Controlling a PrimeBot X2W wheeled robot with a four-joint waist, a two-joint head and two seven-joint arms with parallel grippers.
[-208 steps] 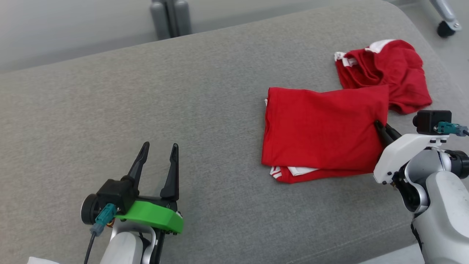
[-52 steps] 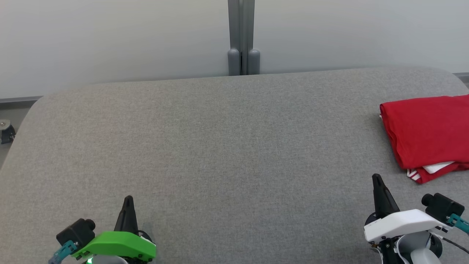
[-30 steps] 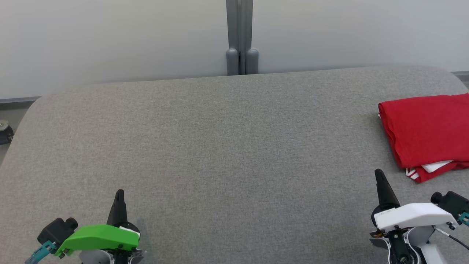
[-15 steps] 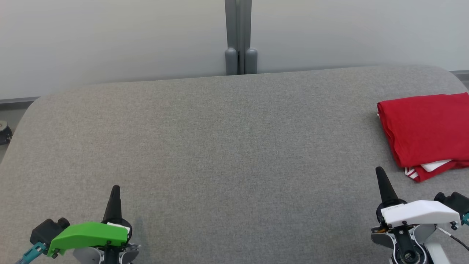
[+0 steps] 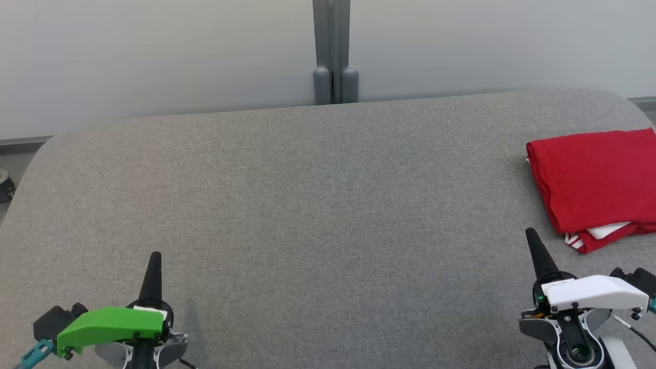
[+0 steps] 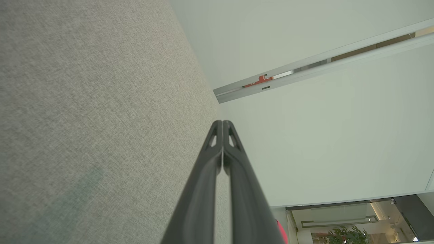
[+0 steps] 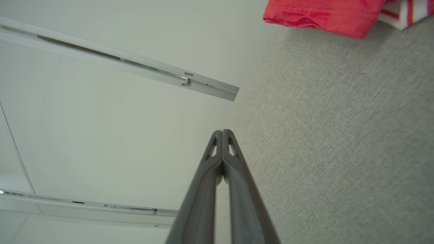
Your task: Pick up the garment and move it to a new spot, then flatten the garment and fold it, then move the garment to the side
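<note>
At the near left the left claw [image 5: 155,255] is closed and empty. So is the right claw [image 5: 530,232] at the near right. Just beyond the right claw and clear of it, the folded bright red T-shirt [image 5: 594,179] lies at the right edge of the grey fabric bench [image 5: 318,195].

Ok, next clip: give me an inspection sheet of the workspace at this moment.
Surface: grey fabric surface, smooth, no creases seen.
Job's things: garment folded, red, a white striped sleeve edge peeking out beneath; at the surface's right side, partly cut off by the head view's edge.
Clutter: nothing seen.
Claws: left claw and right claw both shut, holding nothing, apart from the garment.
Cables: teal-plug cable at the left wrist, black cable at the right wrist; neither touches the garment.
Surroundings: pale wall with a grey post behind the surface.
</note>
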